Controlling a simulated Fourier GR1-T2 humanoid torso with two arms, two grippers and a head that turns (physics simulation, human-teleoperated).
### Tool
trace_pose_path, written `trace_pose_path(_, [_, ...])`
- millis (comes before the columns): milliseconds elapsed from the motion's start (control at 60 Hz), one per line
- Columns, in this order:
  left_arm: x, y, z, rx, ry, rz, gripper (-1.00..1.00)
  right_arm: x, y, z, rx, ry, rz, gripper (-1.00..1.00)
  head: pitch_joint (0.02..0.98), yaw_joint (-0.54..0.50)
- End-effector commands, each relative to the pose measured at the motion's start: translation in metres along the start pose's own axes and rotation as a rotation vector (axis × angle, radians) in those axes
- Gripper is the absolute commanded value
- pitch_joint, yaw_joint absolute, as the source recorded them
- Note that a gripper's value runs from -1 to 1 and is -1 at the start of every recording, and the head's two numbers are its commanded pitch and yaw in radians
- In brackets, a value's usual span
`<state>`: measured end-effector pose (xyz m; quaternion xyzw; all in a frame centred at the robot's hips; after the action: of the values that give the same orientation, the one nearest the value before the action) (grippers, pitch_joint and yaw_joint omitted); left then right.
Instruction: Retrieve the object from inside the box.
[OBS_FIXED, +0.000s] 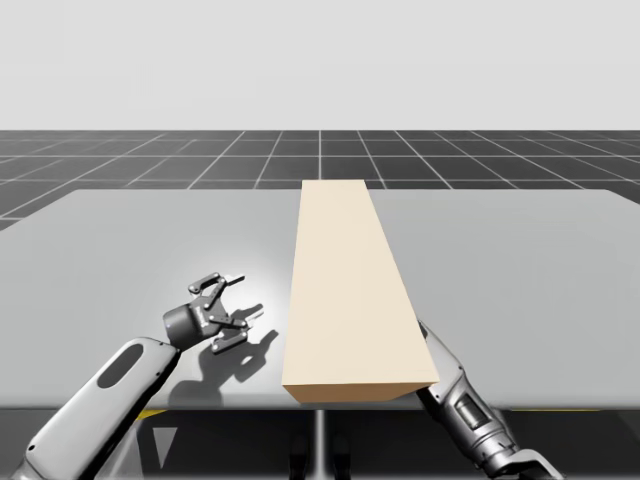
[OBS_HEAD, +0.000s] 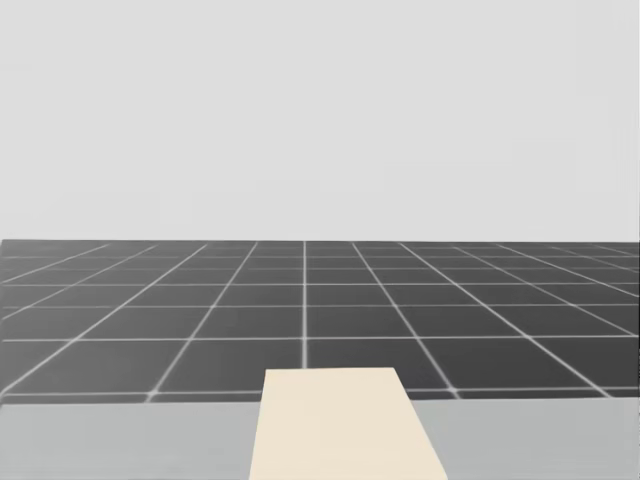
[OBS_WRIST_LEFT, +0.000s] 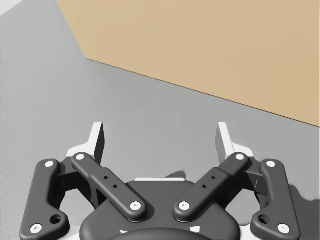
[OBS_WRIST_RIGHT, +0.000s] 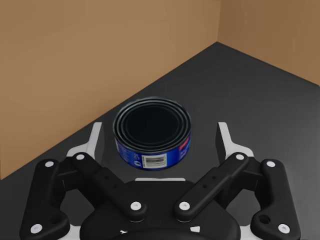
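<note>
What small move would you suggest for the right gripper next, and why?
Probably shut the right gripper on the can. In the right wrist view it stands inside the box between the open fingers, with gaps on both sides, so closing should grip it.

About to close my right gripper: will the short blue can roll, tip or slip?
The short blue can looks low and wide, seemingly on its flat end, so tipping or rolling seems unlikely. Its curved wall may slip in my open right gripper.

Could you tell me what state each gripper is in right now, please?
Left gripper: open, empty, beside the box.
Right gripper: open, blue can between its fingers, ungripped.
</note>
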<state>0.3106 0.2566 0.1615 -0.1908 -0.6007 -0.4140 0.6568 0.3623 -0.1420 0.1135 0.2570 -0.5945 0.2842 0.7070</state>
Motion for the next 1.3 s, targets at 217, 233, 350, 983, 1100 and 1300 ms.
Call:
trace_pose_path(217, [0.001, 0.001, 0.002, -0.003, -0.006, -0.01, -1.0, -0.018, 0.007, -0.037, 0.038, 0.078, -0.006, -1.0, 0.183, -0.04])
trace_pose_path(233, [0.001, 0.001, 0.002, -0.002, -0.006, -0.01, -1.0, -0.018, 0.006, -0.038, 0.035, 0.08, -0.007, -1.0, 0.184, -0.04])
trace_pose_path(350, [0.001, 0.0, 0.002, -0.003, -0.006, -0.012, -1.0, -0.021, 0.0, -0.043, 0.025, 0.094, -0.02, -1.0, 0.189, -0.04])
trace_pose_path(983, [0.002, 0.013, 0.012, 0.042, -0.031, 0.008, -1.0, 0.013, -0.052, 0.091, -0.222, -0.033, 0.086, 0.97, 0.181, -0.05])
trace_pose_path(1100, [0.002, 0.014, 0.012, 0.044, -0.03, 0.007, -1.0, 0.025, -0.071, 0.123, -0.302, -0.085, 0.084, 0.96, 0.179, -0.05])
trace_pose_path(1300, [0.002, 0.014, 0.012, 0.046, -0.03, 0.006, -1.0, 0.042, -0.097, 0.149, -0.386, -0.123, 0.095, 0.97, 0.174, -0.05])
